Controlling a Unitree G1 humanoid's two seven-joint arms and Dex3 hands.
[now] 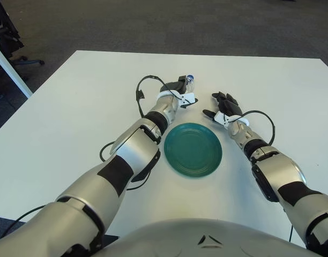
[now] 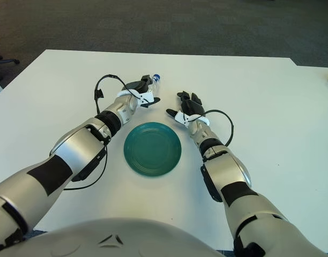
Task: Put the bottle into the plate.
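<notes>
A small clear bottle (image 1: 189,80) with a blue cap stands on the table at my left hand (image 1: 181,91), whose fingers are still open beside it; the cap and part of the body show past them. The hand is over the white table (image 1: 73,118), just beyond the far left rim of a round dark green plate (image 1: 193,149). The plate lies flat with nothing in it. My right hand (image 1: 224,107) shows beyond the plate's far right rim, fingers spread and holding nothing.
A black cable (image 1: 145,88) loops off my left wrist and another (image 1: 263,115) off my right forearm. A white desk edge (image 1: 8,64) and a chair base stand on the floor at far left.
</notes>
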